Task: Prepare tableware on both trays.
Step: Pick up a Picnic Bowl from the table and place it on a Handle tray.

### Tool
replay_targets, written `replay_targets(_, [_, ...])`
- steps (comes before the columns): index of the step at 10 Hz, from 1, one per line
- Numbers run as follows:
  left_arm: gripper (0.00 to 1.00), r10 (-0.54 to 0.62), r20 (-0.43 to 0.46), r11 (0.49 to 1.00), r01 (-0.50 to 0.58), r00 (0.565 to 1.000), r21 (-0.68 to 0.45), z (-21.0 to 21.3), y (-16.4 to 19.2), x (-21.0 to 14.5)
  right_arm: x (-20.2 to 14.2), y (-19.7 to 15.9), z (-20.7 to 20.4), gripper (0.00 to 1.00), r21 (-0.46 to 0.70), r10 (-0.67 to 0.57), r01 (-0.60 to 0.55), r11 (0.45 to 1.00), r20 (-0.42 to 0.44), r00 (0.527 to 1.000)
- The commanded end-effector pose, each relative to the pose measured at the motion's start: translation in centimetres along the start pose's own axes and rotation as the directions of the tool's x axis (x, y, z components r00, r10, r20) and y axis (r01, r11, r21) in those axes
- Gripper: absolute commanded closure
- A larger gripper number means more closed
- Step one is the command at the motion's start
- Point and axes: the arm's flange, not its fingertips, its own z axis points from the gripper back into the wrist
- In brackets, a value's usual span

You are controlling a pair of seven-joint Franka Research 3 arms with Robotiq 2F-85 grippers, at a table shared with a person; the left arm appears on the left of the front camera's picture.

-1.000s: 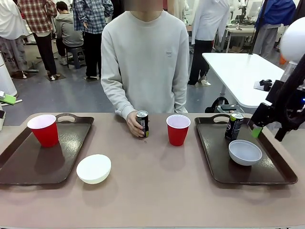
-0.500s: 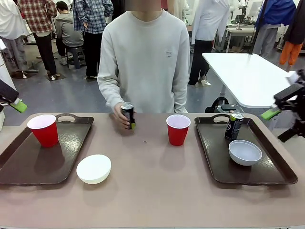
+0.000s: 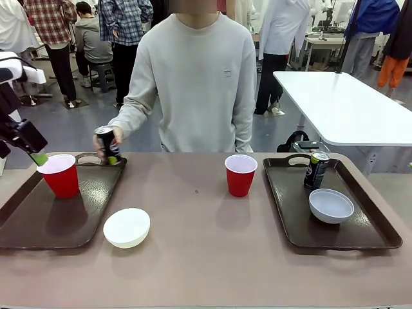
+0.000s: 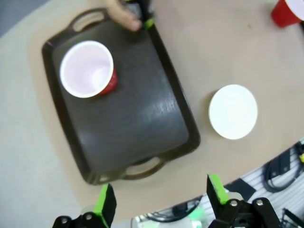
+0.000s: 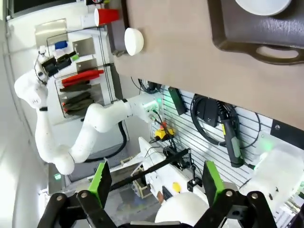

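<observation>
Trays as I see them: left-edge tray (image 3: 64, 222) holds a red cup (image 3: 59, 175), right-edge tray (image 3: 297, 219) a can (image 3: 316, 169) and bowl (image 3: 331, 205); left claw (image 4: 159, 187), right claw (image 5: 156, 171) gape empty.

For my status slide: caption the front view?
Person's hand holds a dark can at left tray's far rim beside its red cup; right tray has second can and bowl.

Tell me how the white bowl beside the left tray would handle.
The white bowl looks rigid and, being small, probably light. Its smooth rounded wall may slip in a grip. Low and wide, it should slide rather than tip.
</observation>
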Motion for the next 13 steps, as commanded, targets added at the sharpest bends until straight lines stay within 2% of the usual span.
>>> replay_targets(1, [0.0, 0.047, 0.033, 0.999, -0.046, 0.998, -0.026, -0.1, 1.2, -0.5, 0.6, 0.7, -0.1, 0.0, -0.002, -0.022, 0.022, 1.0, 0.022, 1.0])
replay_targets(2, [0.0, 0.064, 0.049, 0.996, -0.061, 0.997, -0.065, -0.1, 2.1, -1.3, 0.6, 0.7, -0.1, 0.0, -0.002, -0.022, 0.022, 1.0, 0.022, 1.0])
replay_targets(3, [0.0, 0.019, 0.005, 1.0, -0.019, 1.0, -0.008, 0.0, 0.2, -0.1, 0.6, 0.7, -0.1, 0.0, -0.002, -0.022, 0.022, 1.0, 0.022, 1.0])
replay_targets(10, [0.0, 0.012, 0.009, 0.999, -0.012, 1.0, -0.032, -0.1, 0.3, -0.3, 0.6, 0.7, -0.1, 0.0, -0.002, -0.022, 0.022, 1.0, 0.022, 1.0])
replay_targets(13, [0.0, 0.015, -0.109, 1.0, -0.013, 0.994, 0.018, -5.8, -3.8, 3.6, 0.6, 0.7, -0.1, 0.0, -0.002, -0.022, 0.022, 1.0, 0.022, 1.0])
